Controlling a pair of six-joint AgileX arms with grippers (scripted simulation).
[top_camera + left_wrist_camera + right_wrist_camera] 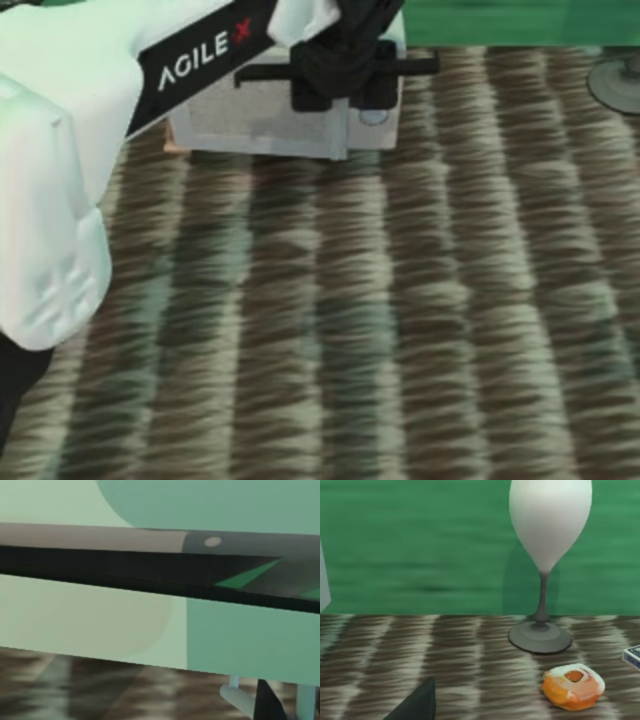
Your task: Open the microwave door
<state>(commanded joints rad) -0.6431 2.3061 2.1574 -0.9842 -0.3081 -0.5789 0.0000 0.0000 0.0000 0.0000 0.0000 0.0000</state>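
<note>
The microwave (290,125) sits at the upper centre-left of the top view, against the far edge of the striped brown table (400,320). The microwave door (250,122), with its grey speckled mesh window, faces the camera and stands slightly ajar, its handle side out from the front. One round silver knob (373,116) shows on the panel to the right of the door.

The left arm (110,90) enters from the upper left of the frame. The left gripper (345,60) hangs over the top front edge of the microwave, above the seam between door and knob panel. Whether its fingers are spread or pressed together cannot be told. The left wrist view shows a dark band across a pale surface at close range, with the striped table along the bottom.

A dark finger of the right gripper is visible at the lower left of the right wrist view. The right wrist view shows a white wine glass (549,555), an orange container (572,686) near its base, and a blue box (634,656) at the right edge.
</note>
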